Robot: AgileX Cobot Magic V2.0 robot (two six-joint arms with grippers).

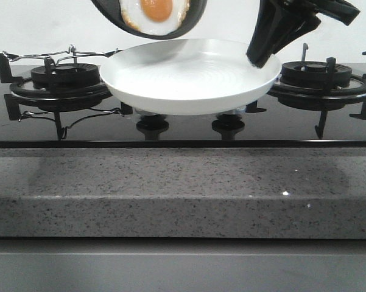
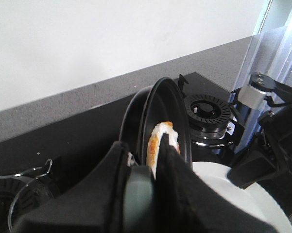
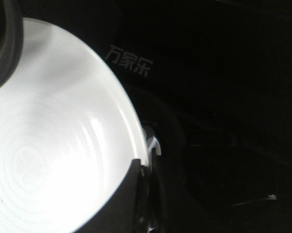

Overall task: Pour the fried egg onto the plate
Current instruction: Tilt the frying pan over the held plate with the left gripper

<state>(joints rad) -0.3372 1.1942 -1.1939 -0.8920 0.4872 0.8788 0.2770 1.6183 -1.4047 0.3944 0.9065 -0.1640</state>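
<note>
The fried egg (image 1: 155, 13), white with an orange yolk, lies in a black frying pan (image 1: 109, 9) held tilted above the far left part of the plate. The white plate (image 1: 189, 76) is tilted towards the front over the middle of the hob. My right gripper (image 1: 260, 56) is shut on the plate's right rim; the right wrist view shows its fingertips (image 3: 136, 170) pinching the rim of the plate (image 3: 53, 145). My left gripper (image 2: 145, 162) is shut on the pan's grey handle (image 2: 138, 194). There the pan (image 2: 163, 107) stands on edge, with the egg (image 2: 157, 141) against its inside.
A black glass hob (image 1: 97, 125) has a gas burner on the left (image 1: 64, 79) under a thin wire rack (image 1: 55, 58) and a burner on the right (image 1: 320, 76). Two knobs (image 1: 152, 126) sit under the plate. A grey speckled counter edge (image 1: 183, 188) runs along the front.
</note>
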